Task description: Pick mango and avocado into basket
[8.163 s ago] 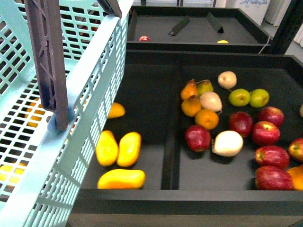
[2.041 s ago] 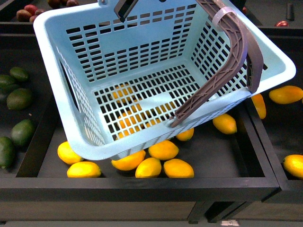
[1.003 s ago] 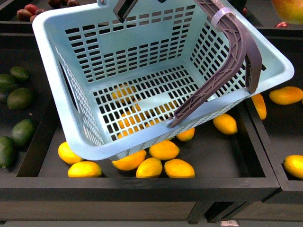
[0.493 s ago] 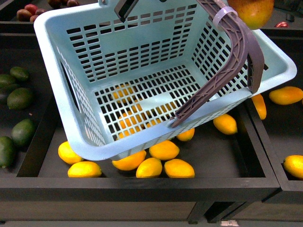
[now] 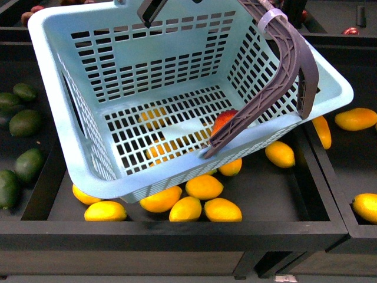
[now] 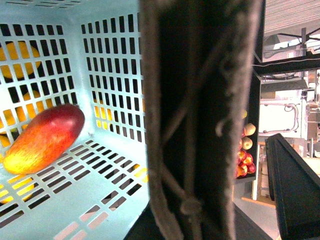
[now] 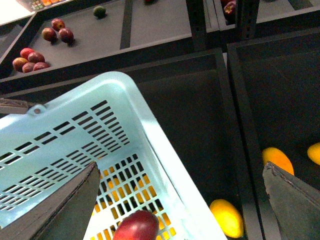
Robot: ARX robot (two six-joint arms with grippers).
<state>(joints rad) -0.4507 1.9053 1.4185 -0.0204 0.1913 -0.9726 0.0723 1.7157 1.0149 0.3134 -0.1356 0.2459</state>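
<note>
— Well, how do your grippers stand?

— My right gripper [image 7: 181, 192] is spread wide with nothing between its fingers; its camera looks down past them onto a corner of the basket [image 7: 150, 135]. For my left gripper [image 6: 200, 180], I cannot tell. The brown handle [image 6: 200, 100] fills the wrist view right in front of the lens, and only one dark finger [image 6: 295, 195] shows, just beside it.

— And the mango?

— I see the mango [image 5: 225, 121] lying on its side on the basket's slotted floor, red end up, partly hidden behind the handle [image 5: 277, 76] in my front view. The left wrist camera shows it plainly [image 6: 45, 137], near a side wall.

— How does the basket sit?

— It hangs tilted [image 5: 59, 118] over a black bin of yellow fruit [image 5: 203, 187], some showing through the slots.

— Avocado?

— The avocados [image 5: 23, 122] lie in the next bin to the left, well apart from the basket.
</note>
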